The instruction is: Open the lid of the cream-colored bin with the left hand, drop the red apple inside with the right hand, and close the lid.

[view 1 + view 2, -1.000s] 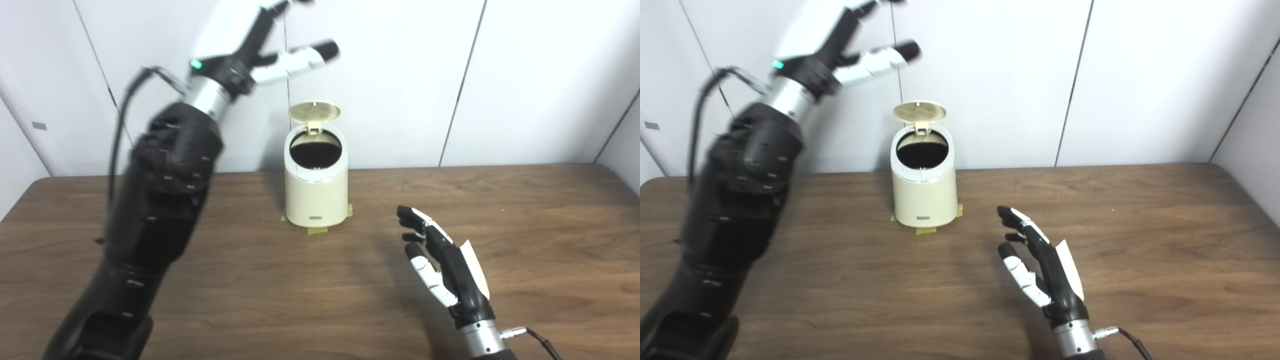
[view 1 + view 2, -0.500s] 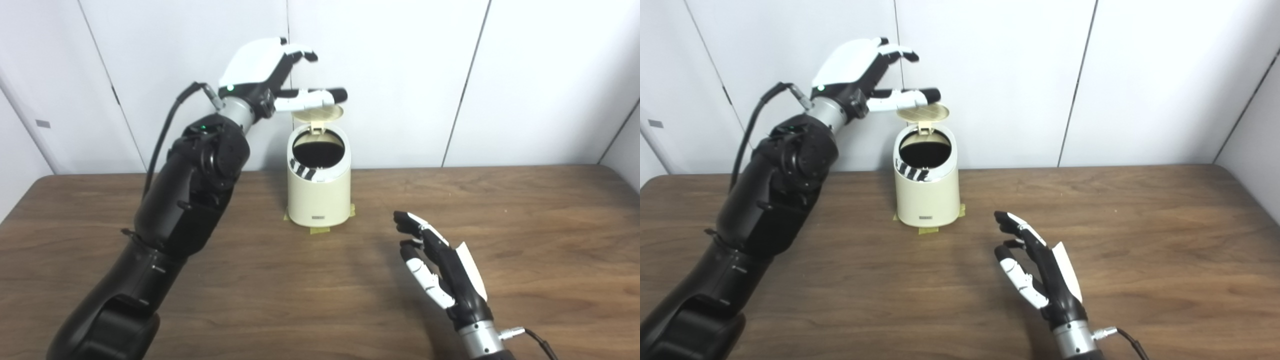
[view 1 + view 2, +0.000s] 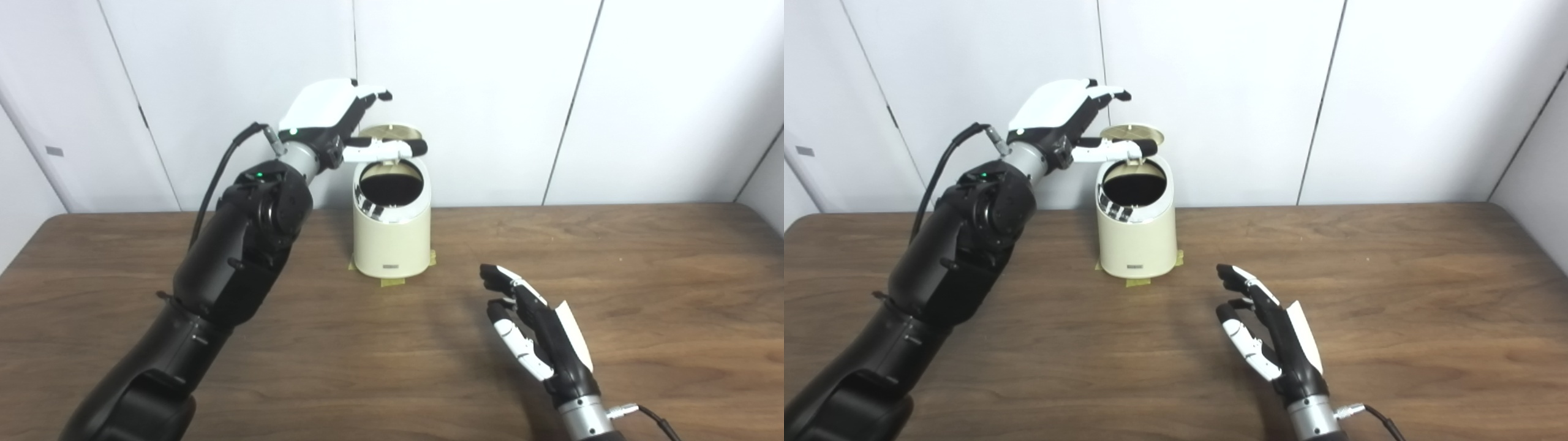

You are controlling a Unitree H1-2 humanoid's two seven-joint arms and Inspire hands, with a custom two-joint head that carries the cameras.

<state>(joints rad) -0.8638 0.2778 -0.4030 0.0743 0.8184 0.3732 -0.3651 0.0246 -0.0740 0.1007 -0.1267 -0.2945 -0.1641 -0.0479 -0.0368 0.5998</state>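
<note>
Two hands show, and neither holds anything. The left hand [image 3: 334, 116], fingers spread apart, hovers at about eleven o'clock of the cream-colored cylindrical plastic bin [image 3: 392, 236], one finger reaching across in front of the raised round lid [image 3: 392, 130]. The lid stands tilted back on its rear hinge, so the dark opening is exposed. No red apple is visible anywhere; it may already be inside, though the interior is too dark to tell. If so, closing is the step in hand: press the lid's top edge forward and down toward six o'clock, gently, so the bin stays on its tape marks. The right hand [image 3: 539, 340] rests open-fingered over the brown wooden table [image 3: 674, 294], at about four o'clock of the bin, well apart.
</note>
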